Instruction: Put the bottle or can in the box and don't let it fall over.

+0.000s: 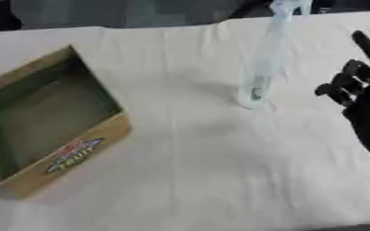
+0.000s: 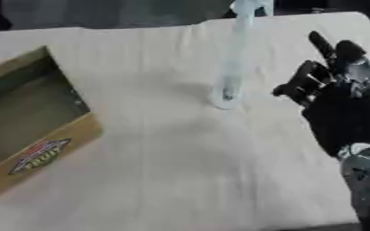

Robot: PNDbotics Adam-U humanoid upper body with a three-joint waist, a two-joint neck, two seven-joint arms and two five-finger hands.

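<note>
Now: right hand [image 2: 342, 113] poised beside an upright clear plastic bottle [image 1: 263, 67], cardboard box [image 1: 46, 122] waiting far to the left.

Plainly the bottle stands on its base on the cloth-covered bench [image 1: 196, 171], long axis near vertical, its cap toward the far edge; it lies just to the left of the fingers [image 2: 298, 85] and apart from them, with a strip of bare cloth between; the right hand is the only one in view, so it is the nearer; it comes in from the right edge with the palm turned toward the bottle, fingers spread and slightly bent, holding nothing, one finger pointing up and away; the open box, green inside with a printed label on its near wall, sits well apart at the left, so I judge a sideways close onto the bottle comes next, low enough not to tip it.
</note>
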